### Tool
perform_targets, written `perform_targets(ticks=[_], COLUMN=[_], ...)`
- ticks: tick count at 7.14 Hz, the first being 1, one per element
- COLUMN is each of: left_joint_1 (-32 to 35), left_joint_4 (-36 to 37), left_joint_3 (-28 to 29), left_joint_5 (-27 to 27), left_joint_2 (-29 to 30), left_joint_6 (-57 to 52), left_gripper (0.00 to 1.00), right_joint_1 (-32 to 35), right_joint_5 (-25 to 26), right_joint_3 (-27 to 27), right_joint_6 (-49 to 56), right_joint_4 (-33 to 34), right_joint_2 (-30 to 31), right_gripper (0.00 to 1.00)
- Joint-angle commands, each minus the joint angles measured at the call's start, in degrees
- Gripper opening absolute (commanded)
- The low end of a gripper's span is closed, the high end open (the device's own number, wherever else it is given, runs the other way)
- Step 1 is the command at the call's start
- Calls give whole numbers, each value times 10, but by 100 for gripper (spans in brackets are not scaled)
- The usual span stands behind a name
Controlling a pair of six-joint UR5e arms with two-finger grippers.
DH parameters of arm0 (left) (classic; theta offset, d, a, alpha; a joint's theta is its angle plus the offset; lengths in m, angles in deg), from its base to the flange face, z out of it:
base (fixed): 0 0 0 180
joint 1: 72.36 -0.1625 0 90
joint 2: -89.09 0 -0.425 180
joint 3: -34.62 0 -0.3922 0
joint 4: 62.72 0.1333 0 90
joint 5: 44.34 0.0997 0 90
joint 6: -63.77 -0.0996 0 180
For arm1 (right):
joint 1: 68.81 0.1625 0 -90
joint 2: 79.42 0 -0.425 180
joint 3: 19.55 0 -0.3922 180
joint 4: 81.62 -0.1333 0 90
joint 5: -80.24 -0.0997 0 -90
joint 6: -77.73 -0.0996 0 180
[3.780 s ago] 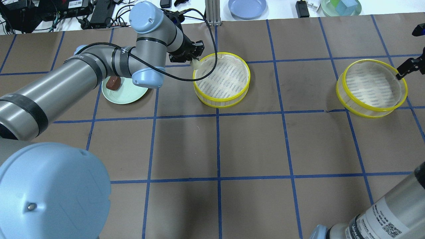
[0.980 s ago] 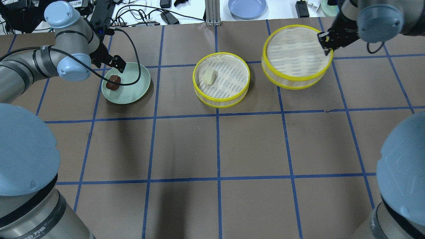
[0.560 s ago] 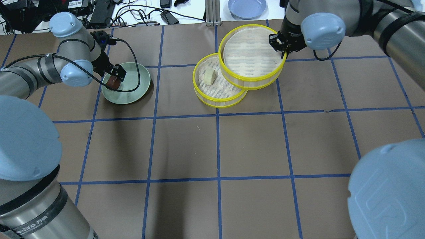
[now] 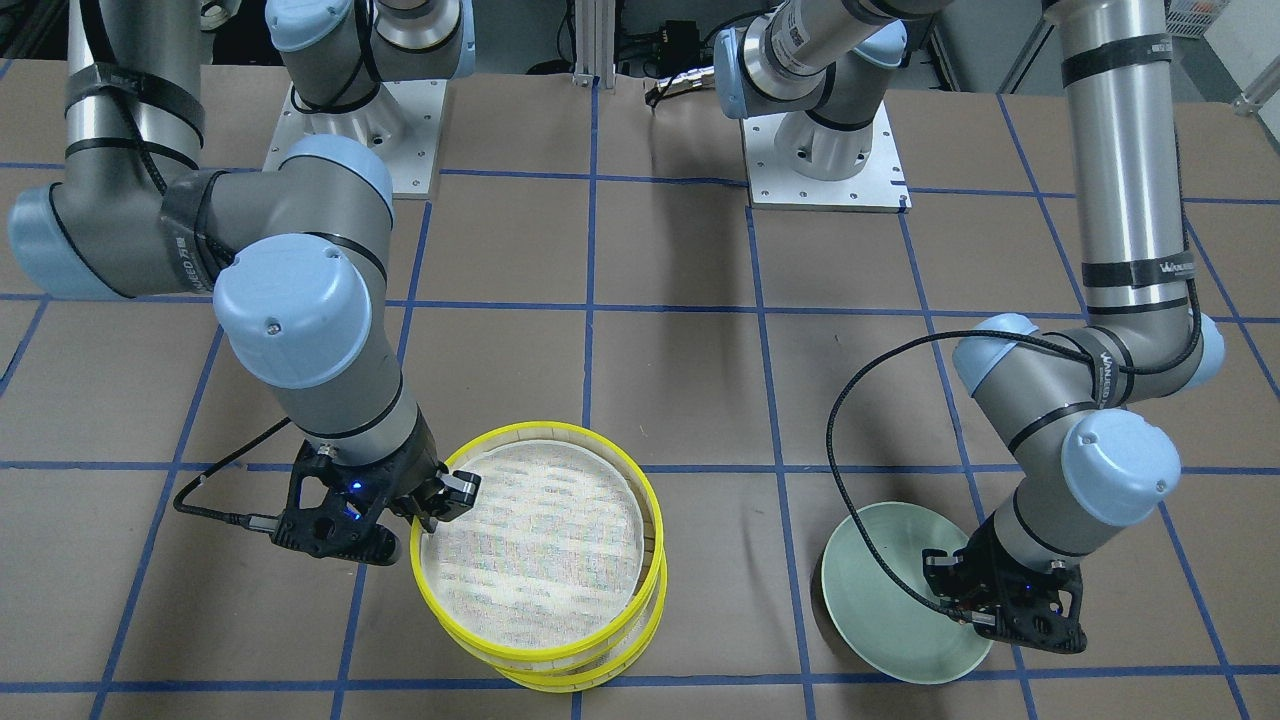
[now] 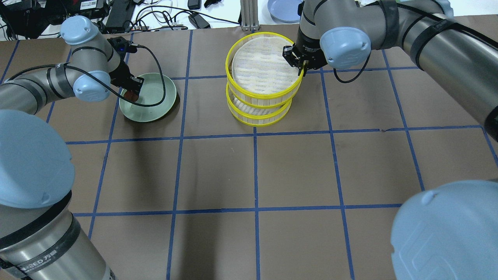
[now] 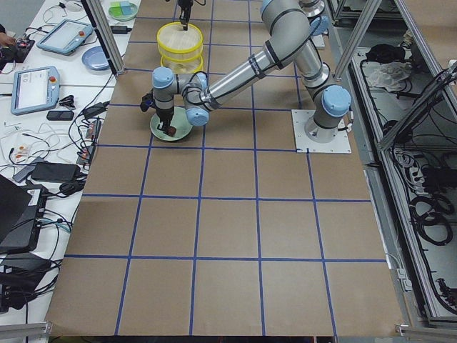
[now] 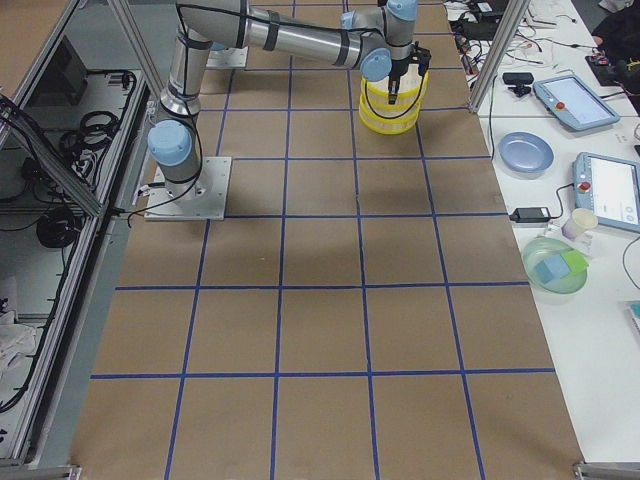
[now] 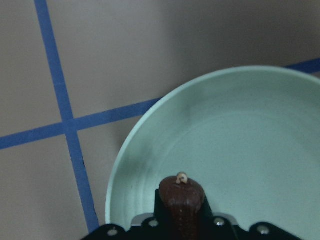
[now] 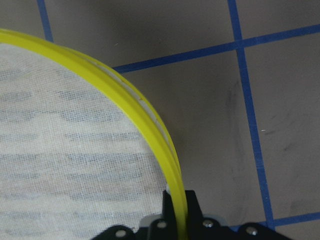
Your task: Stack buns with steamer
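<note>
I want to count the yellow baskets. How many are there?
2. The lower basket sits on the table; the upper basket is above it, its rim held by the right hand.

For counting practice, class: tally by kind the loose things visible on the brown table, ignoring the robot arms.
Baskets: 2, upper basket and lower basket
Plates: 1, green plate
Buns: 1, brown bun
Total: 4

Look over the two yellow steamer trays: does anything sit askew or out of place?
The upper steamer tray, gripped at its rim by the right gripper, looks offset from the lower steamer tray, not seated flush.
</note>
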Motion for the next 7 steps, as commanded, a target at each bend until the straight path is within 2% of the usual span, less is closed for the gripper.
perform_targets(ticks=[1, 2, 4, 5, 7], left_joint_1=[14, 32, 97, 110, 146], left_joint_4=[0, -1, -4, -4, 5], left_joint_3=[4, 4, 4, 5, 5], left_joint_5=[-64, -95, -103, -147, -182], left_joint_2=[-36, -62, -99, -112, -120], left_joint_6=[123, 216, 348, 412, 528], left_gripper=[0, 0, 0, 0, 0], right_joint_1=[16, 17, 17, 17, 17], right_joint_5=[-2, -2, -2, 7, 17], right_joint_3=[-1, -1, -1, -1, -1], right_joint_6=[-17, -24, -31, -25, -29], right_joint_4=[17, 31, 35, 35, 13], right_joint_2=[-16, -24, -32, -39, -39], right_gripper=[0, 0, 0, 0, 0])
